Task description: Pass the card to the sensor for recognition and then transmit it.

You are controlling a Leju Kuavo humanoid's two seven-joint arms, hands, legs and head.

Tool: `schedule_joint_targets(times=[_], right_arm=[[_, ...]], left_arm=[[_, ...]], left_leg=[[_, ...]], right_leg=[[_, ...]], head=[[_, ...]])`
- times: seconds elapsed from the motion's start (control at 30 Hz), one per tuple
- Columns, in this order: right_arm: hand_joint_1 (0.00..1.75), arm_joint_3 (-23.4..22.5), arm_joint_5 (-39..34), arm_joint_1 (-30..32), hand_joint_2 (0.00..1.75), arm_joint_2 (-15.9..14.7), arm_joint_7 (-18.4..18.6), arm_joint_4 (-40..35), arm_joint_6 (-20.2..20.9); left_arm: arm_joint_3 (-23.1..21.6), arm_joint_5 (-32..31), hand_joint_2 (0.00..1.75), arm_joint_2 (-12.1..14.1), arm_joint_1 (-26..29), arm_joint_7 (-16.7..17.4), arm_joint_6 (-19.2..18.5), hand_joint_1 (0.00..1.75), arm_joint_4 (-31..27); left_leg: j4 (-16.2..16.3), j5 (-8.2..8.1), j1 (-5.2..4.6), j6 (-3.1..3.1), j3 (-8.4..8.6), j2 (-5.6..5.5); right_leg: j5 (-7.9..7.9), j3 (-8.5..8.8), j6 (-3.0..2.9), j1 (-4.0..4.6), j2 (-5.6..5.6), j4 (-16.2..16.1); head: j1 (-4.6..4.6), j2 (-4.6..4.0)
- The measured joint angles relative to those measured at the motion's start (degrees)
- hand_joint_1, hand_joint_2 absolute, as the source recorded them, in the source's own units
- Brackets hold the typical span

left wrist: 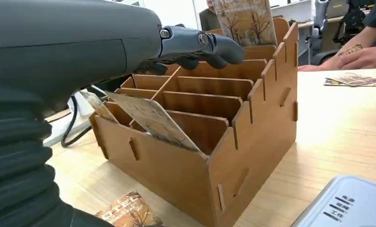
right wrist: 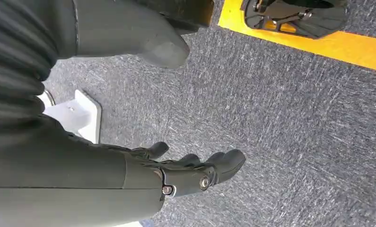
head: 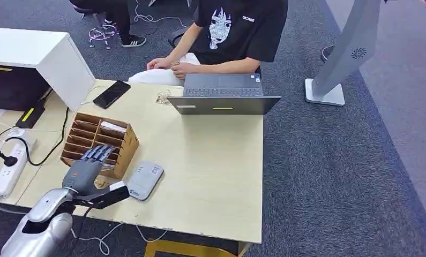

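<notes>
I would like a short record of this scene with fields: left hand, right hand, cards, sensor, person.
left hand: the left hand hovers over the wooden card box, holding nothing
right hand: the right hand hangs open above the carpet
cards: two cards lean in the front slots
sensor: grey card reader beside the box
person: sits behind the laptop

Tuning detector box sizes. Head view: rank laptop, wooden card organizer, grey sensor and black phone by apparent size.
1. laptop, clearly the largest.
2. wooden card organizer, partly covered by the left hand.
3. grey sensor: it looks clearly larger than the phone, and lies nearer the camera.
4. black phone.
</notes>
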Motion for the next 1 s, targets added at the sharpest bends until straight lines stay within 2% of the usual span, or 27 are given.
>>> schedule_joint_targets(times=[0.3, 0.6, 1.0], right_arm=[[0.0, -0.02, 0.07, 0.0, 1.75, 0.0, 0.04, 0.0, 0.0], [0.0, -0.55, 0.0, 0.01, 1.75, 0.0, 0.15, 0.0, 0.0], [0.0, -1.11, 0.0, 0.03, 1.75, 0.0, -0.02, 0.0, 0.44]], left_arm=[[-0.02, 0.07, 1.75, 0.37, 0.47, 0.15, 0.07, 0.0, -0.55], [-0.04, -2.47, 1.75, 1.16, 1.13, 3.3, 2.23, 0.0, -2.36], [-0.02, -2.75, 1.75, 2.34, 1.5, 3.83, 2.32, 0.0, -4.26]], left_leg=[[0.0, 0.0, 0.0, 0.0, 0.0, 0.0], [0.0, 0.0, 0.0, 0.0, 0.0, 0.0], [0.0, 0.0, 0.0, 0.0, -0.01, 0.0]], right_leg=[[0.0, 0.0, 0.0, 0.0, 0.0, 0.0], [0.0, 0.0, 0.0, 0.0, 0.0, 0.0], [0.0, 0.0, 0.0, 0.0, -0.01, 0.0]], head=[[0.0, 0.02], [0.0, 0.02], [0.0, 0.02]])
